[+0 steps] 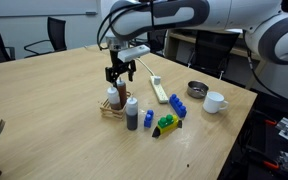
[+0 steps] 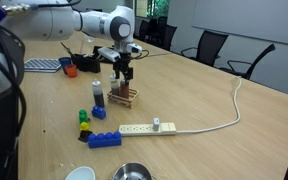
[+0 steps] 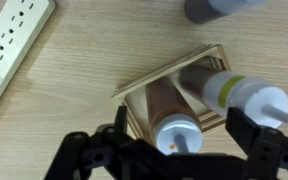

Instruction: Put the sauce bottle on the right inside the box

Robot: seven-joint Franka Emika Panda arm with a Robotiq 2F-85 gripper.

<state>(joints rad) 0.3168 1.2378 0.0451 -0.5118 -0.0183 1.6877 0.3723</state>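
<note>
The sauce bottle (image 3: 162, 100), reddish-brown with a pale cap, stands upright inside the box (image 3: 171, 69), a low tan slatted crate. A mostly white bottle (image 3: 234, 92) leans in the crate beside it. My gripper (image 3: 184, 138) is open just above the crate, one finger on each side of the sauce bottle's cap, not touching it. In both exterior views the gripper (image 1: 120, 72) (image 2: 125, 71) hangs over the crate (image 1: 108, 108) (image 2: 125, 99), with the sauce bottle (image 1: 120, 93) (image 2: 120, 88) below it.
A white-topped bottle with a dark lower half (image 1: 132, 113) (image 2: 98, 96) stands next to the crate. Toy blocks (image 1: 167, 124) (image 2: 85, 123) and a blue block (image 1: 148, 118) lie near. A white power strip (image 1: 159, 90) (image 3: 14, 45), a metal bowl (image 1: 196, 89) and a mug (image 1: 215, 101) are farther off.
</note>
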